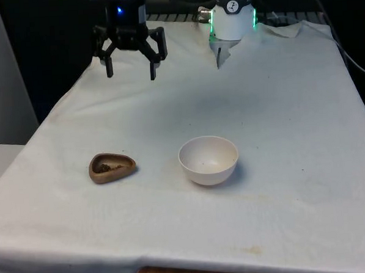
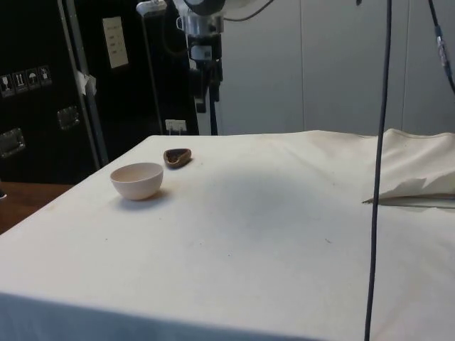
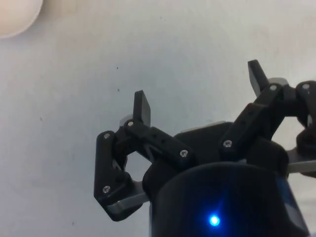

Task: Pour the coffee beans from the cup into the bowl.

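A small brown wooden cup point(image 1: 112, 167) with coffee beans in it lies on the white cloth towards the front view's left. A white bowl point(image 1: 208, 159), with nothing in it, stands to its right. Both appear in the side view, the cup point(image 2: 178, 157) behind the bowl point(image 2: 137, 180). My black gripper point(image 1: 131, 72) hangs open high above the table's far part, well away from the cup, with nothing between its fingers. From the side the gripper point(image 2: 206, 106) is above and behind the cup. In the wrist view the gripper point(image 3: 200, 89) is spread over bare cloth, with the bowl's rim point(image 3: 15, 17) at a corner.
The robot's white base point(image 1: 231, 14) stands at the table's far end. A black cable point(image 2: 380, 177) hangs down in the side view. The cloth bunches up point(image 2: 419, 170) at the side view's right. The table's near edge point(image 1: 177, 262) is close in front of the bowl.
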